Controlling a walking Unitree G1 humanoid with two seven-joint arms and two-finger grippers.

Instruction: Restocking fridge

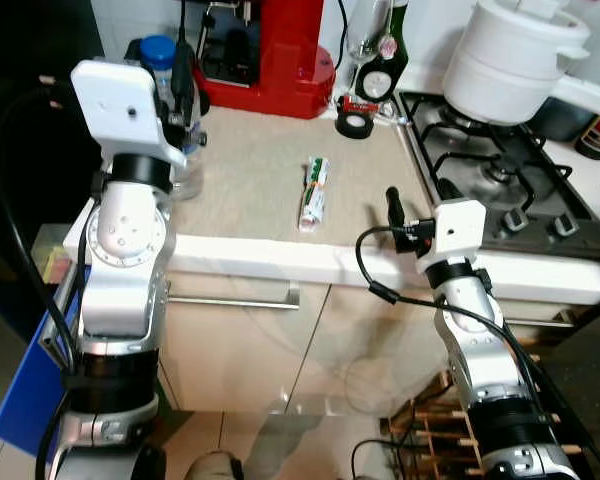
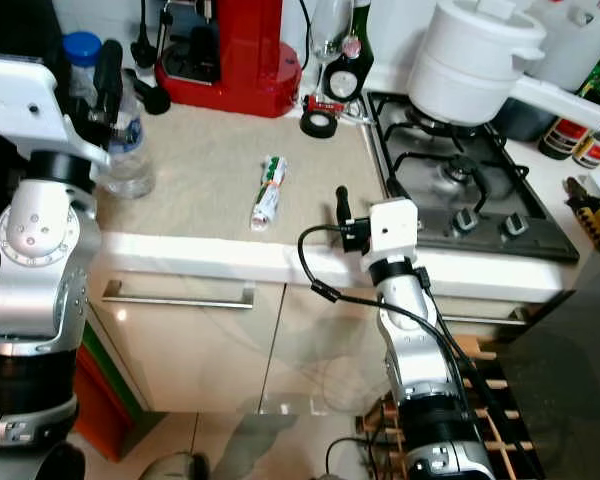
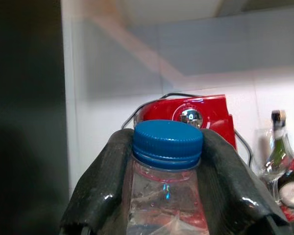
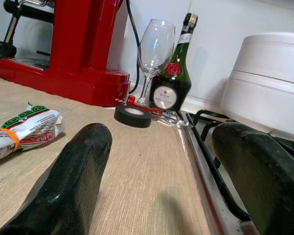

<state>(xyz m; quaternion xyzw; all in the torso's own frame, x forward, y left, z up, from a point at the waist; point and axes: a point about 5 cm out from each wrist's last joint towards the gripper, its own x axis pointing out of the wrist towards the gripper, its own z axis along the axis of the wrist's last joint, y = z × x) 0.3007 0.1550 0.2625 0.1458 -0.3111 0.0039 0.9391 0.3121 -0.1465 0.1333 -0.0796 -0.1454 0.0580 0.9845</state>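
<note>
A clear water bottle (image 3: 166,205) with a blue cap (image 1: 157,48) is held above the left end of the beige counter (image 1: 250,170). My left gripper (image 3: 168,147) is shut on the bottle's neck, one black finger on each side just below the cap. A green-and-white packet (image 1: 314,190) lies flat in the middle of the counter. My right gripper (image 4: 161,134) hovers open just above the counter's front edge, to the right of the packet, with nothing between its fingers (image 4: 73,181).
A red coffee machine (image 1: 270,50) stands at the back, with a black tape roll (image 1: 354,123), a wine glass (image 4: 156,46) and a green bottle (image 4: 172,83) beside it. A white pot (image 1: 510,60) sits on the gas hob (image 1: 500,190) to the right. A drawer handle (image 1: 230,300) runs below the counter.
</note>
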